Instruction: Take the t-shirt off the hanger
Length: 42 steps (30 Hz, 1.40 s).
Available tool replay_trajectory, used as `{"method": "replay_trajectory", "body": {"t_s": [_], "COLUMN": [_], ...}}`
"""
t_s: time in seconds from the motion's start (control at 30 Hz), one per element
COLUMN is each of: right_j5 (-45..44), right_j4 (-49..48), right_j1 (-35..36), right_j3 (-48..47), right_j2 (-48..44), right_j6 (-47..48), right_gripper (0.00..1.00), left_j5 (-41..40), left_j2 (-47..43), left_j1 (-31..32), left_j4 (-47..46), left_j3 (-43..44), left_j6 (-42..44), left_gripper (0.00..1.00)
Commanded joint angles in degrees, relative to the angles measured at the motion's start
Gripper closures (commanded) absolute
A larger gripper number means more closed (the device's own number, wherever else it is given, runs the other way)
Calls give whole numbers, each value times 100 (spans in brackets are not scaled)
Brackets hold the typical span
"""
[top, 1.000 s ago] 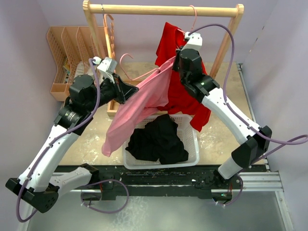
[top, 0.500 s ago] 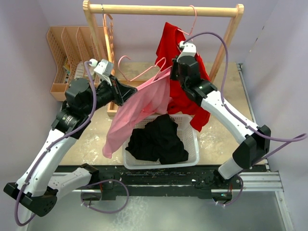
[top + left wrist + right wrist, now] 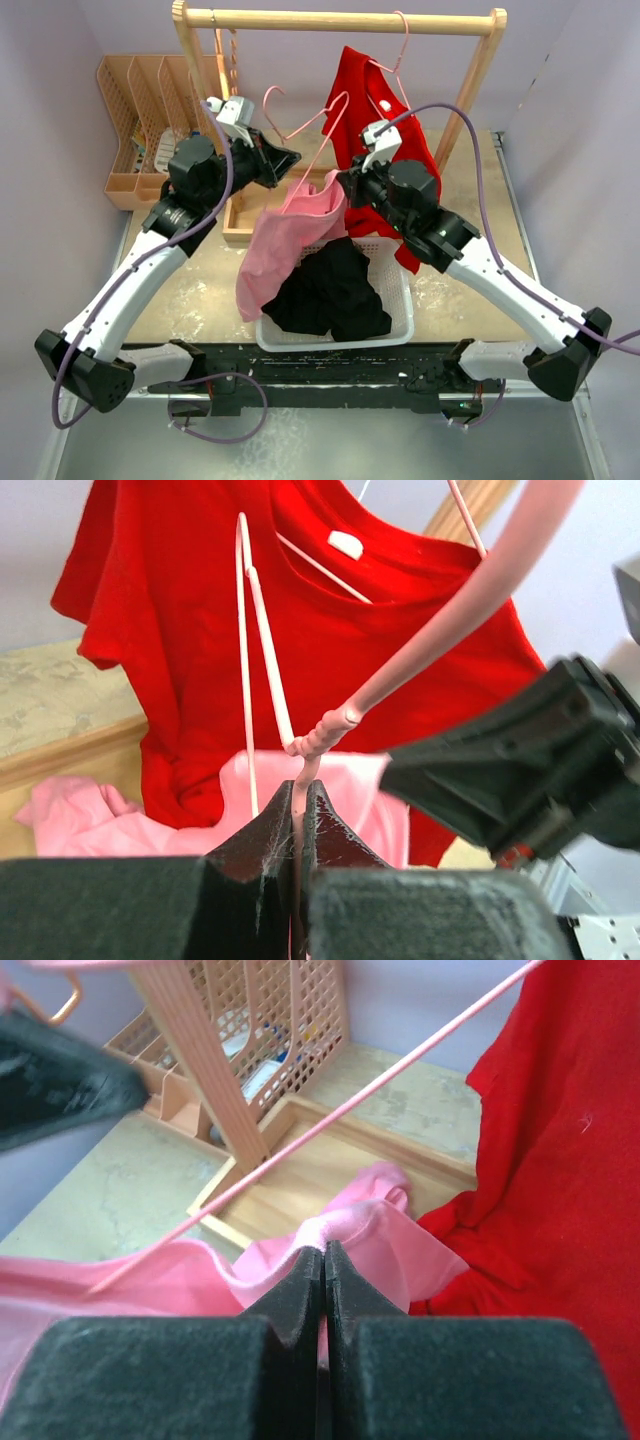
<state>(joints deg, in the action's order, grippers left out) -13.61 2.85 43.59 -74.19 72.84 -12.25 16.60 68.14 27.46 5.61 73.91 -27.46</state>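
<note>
A pink t-shirt [image 3: 285, 240] hangs in a bunch above the white basket [image 3: 398, 290]. My right gripper [image 3: 343, 190] is shut on its top edge; the right wrist view shows pink cloth [image 3: 340, 1235] pinched between the jaws. A pink wire hanger [image 3: 315, 125] is held up to the left, and its lower wire still reaches into the shirt. My left gripper [image 3: 290, 158] is shut on the hanger's neck [image 3: 300, 780]. A red t-shirt [image 3: 375, 110] hangs on a second pink hanger [image 3: 400, 45] on the wooden rail [image 3: 340, 18].
Black clothes [image 3: 330, 290] lie in the basket. A wooden tray [image 3: 240, 215] forms the rack base. Peach file organisers [image 3: 140, 110] stand at the back left. Another hanger [image 3: 230, 60] hangs at the rail's left end.
My left gripper has moved the hanger back toward the rail. My right gripper has pulled the pink shirt down and left, so the shirt has slid off most of the hanger and bunched.
</note>
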Motion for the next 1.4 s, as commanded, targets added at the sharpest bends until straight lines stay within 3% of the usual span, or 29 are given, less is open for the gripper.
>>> {"method": "replay_trajectory", "body": {"t_s": [0.0,0.57,1.03,1.37], "right_j5": [360,336,296,280], "right_j4": [-146,-115,-94,-57], "right_j1": [55,167,176,176], "right_j3": [308,1040,1261,1308], "right_j2": [-380,-933,-1203,-1321], "right_j6": [136,-77,-135,-165], "right_gripper": [100,100,100,100], "left_j5": [-385,-1873,-2967,-3498], "left_j2": [244,1805,2534,2594], "left_j1": [14,22,22,22], "left_j4": [-608,286,665,761], "left_j3": [670,3449,3960,3939], "left_j6": [-35,530,643,887], "left_gripper": [100,100,100,100]}}
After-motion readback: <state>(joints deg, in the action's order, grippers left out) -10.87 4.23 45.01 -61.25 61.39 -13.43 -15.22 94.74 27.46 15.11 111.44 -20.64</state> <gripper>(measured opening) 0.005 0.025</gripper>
